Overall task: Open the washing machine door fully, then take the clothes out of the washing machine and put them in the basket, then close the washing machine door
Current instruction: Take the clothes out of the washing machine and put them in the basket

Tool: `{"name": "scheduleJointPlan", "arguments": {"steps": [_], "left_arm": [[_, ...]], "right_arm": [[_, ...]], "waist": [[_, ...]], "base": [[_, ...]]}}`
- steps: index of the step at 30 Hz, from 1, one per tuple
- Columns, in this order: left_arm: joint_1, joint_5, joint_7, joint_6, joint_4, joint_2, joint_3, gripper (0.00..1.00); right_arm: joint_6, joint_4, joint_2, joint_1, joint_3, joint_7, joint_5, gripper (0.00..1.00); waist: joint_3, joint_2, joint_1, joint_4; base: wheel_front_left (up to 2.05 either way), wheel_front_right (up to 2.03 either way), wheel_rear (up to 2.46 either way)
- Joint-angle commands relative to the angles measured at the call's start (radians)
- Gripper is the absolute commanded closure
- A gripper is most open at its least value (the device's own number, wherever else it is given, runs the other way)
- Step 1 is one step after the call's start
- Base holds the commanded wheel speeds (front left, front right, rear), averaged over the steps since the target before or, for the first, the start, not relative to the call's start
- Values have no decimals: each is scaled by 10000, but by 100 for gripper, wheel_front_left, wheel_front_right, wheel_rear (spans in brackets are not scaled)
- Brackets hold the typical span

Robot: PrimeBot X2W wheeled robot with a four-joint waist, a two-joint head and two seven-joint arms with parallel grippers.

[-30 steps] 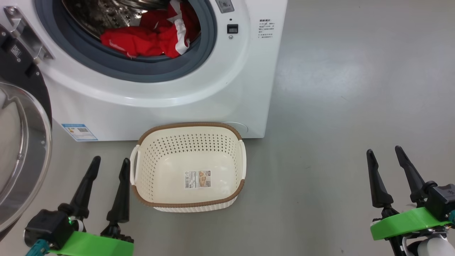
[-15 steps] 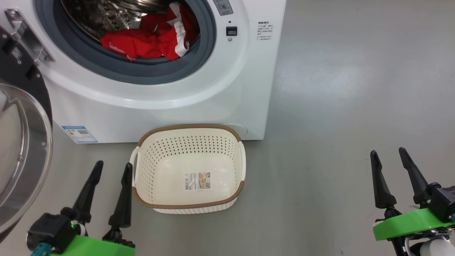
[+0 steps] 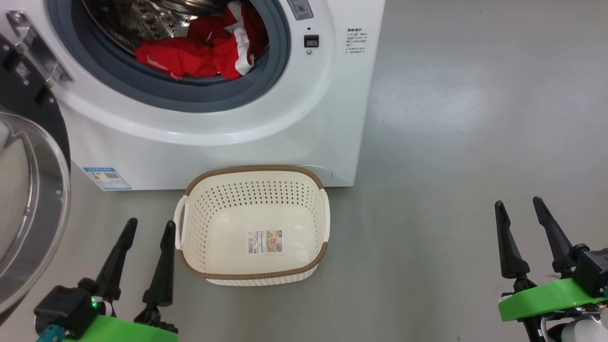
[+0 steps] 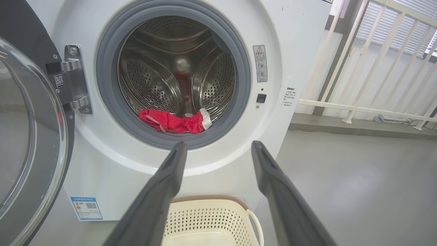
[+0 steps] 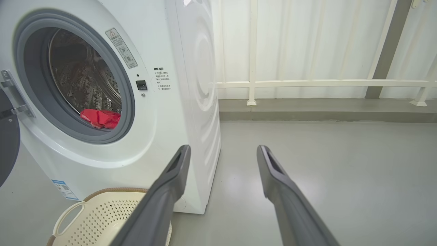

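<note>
The white washing machine [image 3: 304, 123] stands ahead with its door [image 3: 28, 199] swung wide open to the left, black rim and glass bowl showing. Red clothes [image 3: 204, 47] with white trim lie at the drum's front lip, also seen in the left wrist view [image 4: 174, 121] and the right wrist view [image 5: 100, 118]. The cream basket [image 3: 251, 270] with a brown rim sits on the floor right in front of the machine, holding just a paper label. My left gripper [image 3: 148, 228] hangs open beside the basket's left side. My right gripper [image 3: 517, 206] hangs open far to the right, over bare floor.
Grey floor [image 3: 451, 142] spreads to the right of the machine. A white railing [image 5: 307, 83] and a low grey kerb run behind it. The open door [image 4: 30, 143] stands close to my left arm.
The head camera shifted slightly, so the scene sits a little lower in the picture. Both grippers keep their open pose and nothing else has moved.
</note>
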Motion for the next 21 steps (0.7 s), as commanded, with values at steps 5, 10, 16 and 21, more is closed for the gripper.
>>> {"name": "scheduleJointPlan", "arguments": {"steps": [5, 10, 16, 21], "left_arm": [[-250, -94, -51, -56, -235, 289, 317, 0], [-262, -104, -51, -56, -250, 294, 315, 0], [-303, -138, -51, -56, -211, 273, 290, 0], [-335, -119, -51, -56, -159, 222, 330, 0]], "right_arm": [[63, -266, -59, -17, 310, -65, 5, 0], [63, -258, -70, -40, 328, -65, 11, 0], [63, -227, -72, -57, 341, -65, 4, 0], [63, -221, -69, -74, 334, -65, 2, 0]], "waist": [[16, -1, 0, 9], [29, -1, 0, 6], [41, -1, 0, 17], [78, -1, 0, 44]], "base": [[95, -117, 22], [119, -146, 27], [114, -139, 25], [62, -72, 10]]}}
